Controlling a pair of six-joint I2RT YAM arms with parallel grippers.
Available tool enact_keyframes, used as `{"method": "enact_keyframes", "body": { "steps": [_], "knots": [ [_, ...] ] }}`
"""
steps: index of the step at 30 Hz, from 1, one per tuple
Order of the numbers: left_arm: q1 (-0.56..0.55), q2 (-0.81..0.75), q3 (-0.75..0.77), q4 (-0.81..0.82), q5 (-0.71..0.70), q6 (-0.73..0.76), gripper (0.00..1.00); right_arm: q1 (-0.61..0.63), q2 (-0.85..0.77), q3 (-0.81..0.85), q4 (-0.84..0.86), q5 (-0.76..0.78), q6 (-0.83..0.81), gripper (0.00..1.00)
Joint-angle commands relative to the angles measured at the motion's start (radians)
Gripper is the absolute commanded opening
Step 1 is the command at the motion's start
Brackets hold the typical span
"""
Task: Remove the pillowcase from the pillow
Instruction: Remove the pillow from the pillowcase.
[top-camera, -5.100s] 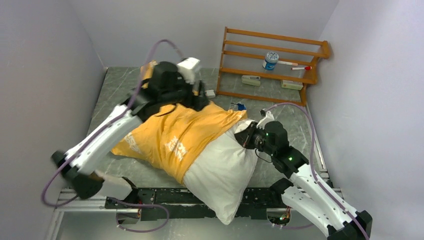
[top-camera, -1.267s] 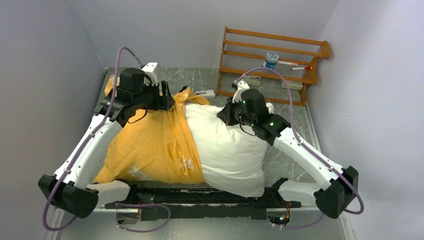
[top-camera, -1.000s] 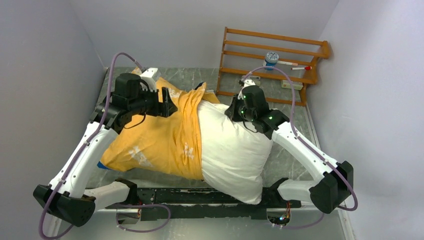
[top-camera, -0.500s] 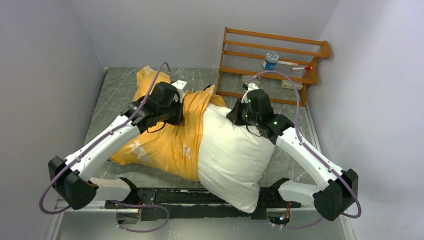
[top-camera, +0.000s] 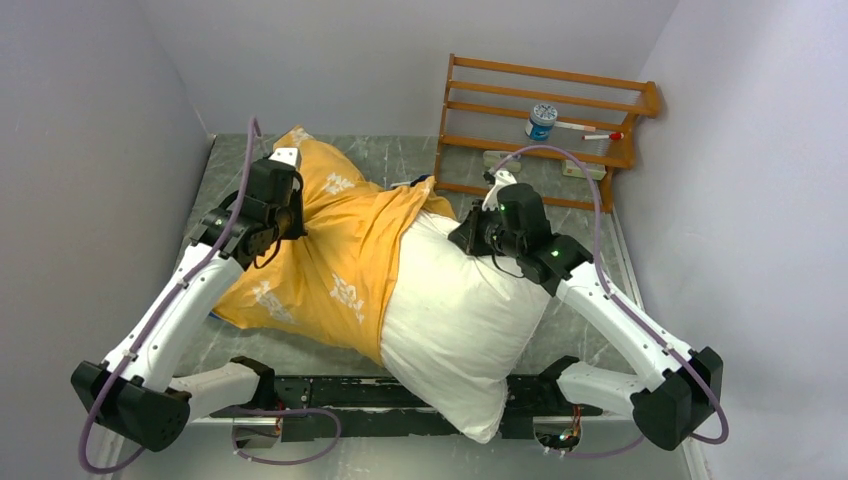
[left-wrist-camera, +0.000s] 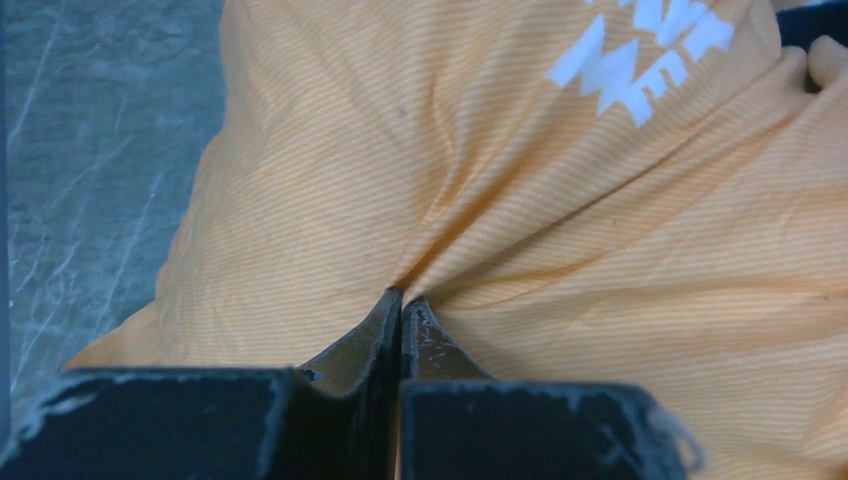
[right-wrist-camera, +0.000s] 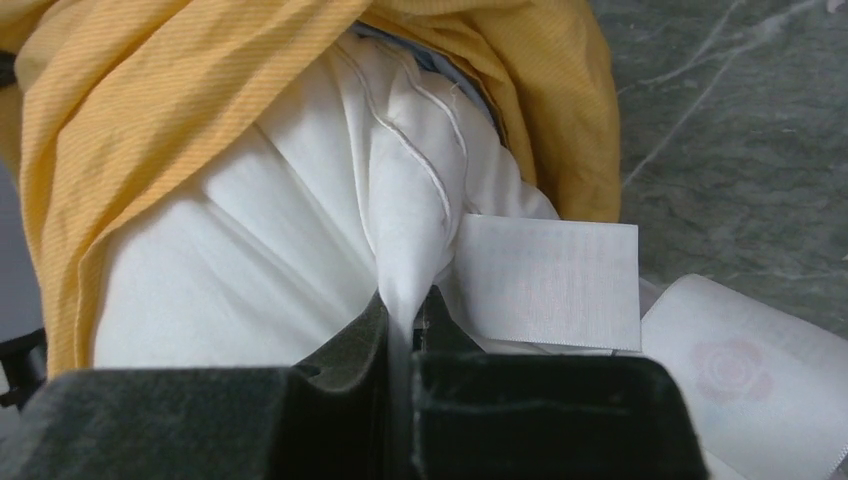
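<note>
While the left gripper (left-wrist-camera: 402, 300) is clamped tight on a pinch of the pillowcase (left-wrist-camera: 560, 200), orange-yellow fabric bunches into creases fanning out from its tips. A white floral print sits ahead and to the right of the tips. Grey marble table (left-wrist-camera: 90, 150) shows ahead-left.

Right gripper (right-wrist-camera: 402, 300) is closed hard on a corner fold of the pillow (right-wrist-camera: 280, 230), with a white seam ridge running straight up out of the jaws. A white sewn-in label (right-wrist-camera: 548, 280) hangs just right of the fingertips, touching the pillow corner. Ahead of this gripper the pillowcase's open edge wraps round the pillow, orange outside, with a thin sliver of blue at the mouth.

From the top view, the pillowcase covers the pillow's far-left part. The near-right part is bare white, its near corner lying over the black base rail. The grippers are well apart: left on the case's left side, right on the pillow's far right corner. A wooden rack (top-camera: 545, 130) stands beyond the right gripper by the back wall, a small round tub (top-camera: 541, 120) on it.
</note>
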Motion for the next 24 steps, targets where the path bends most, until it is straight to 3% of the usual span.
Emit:
{"method": "enact_keyframes", "body": {
  "steps": [1, 3, 4, 6, 10, 13, 20, 22, 24],
  "knots": [
    [0.046, -0.025, 0.020, -0.027, 0.076, 0.079, 0.07, -0.002, -0.042, -0.025, -0.011, -0.162, -0.068, 0.00],
    [0.046, -0.043, 0.049, 0.037, 0.203, 0.088, 0.42, 0.006, -0.036, -0.017, 0.001, -0.231, -0.093, 0.00],
    [0.046, -0.047, 0.067, 0.067, 0.253, 0.089, 0.54, 0.016, -0.031, -0.011, 0.000, -0.257, -0.109, 0.00],
    [0.046, -0.032, 0.126, 0.113, 0.360, 0.099, 0.67, 0.042, -0.022, 0.001, -0.010, -0.273, -0.132, 0.00],
    [0.029, 0.082, 0.268, 0.143, 0.612, 0.145, 0.77, 0.104, -0.023, -0.010, 0.002, -0.265, -0.146, 0.00],
    [-0.036, 0.181, 0.326, 0.137, 0.674, 0.194, 0.78, 0.136, -0.035, -0.028, 0.025, -0.262, -0.139, 0.00],
    [-0.268, 0.346, 0.325, 0.058, 0.630, 0.288, 0.75, 0.196, -0.046, -0.029, 0.032, -0.255, -0.156, 0.00],
    [-0.291, 0.348, 0.292, 0.084, 0.525, 0.263, 0.65, 0.215, -0.045, -0.025, 0.029, -0.253, -0.163, 0.00],
    [-0.291, 0.338, 0.269, 0.095, 0.373, 0.217, 0.41, 0.234, -0.044, -0.025, 0.022, -0.253, -0.171, 0.00]
  ]
}}
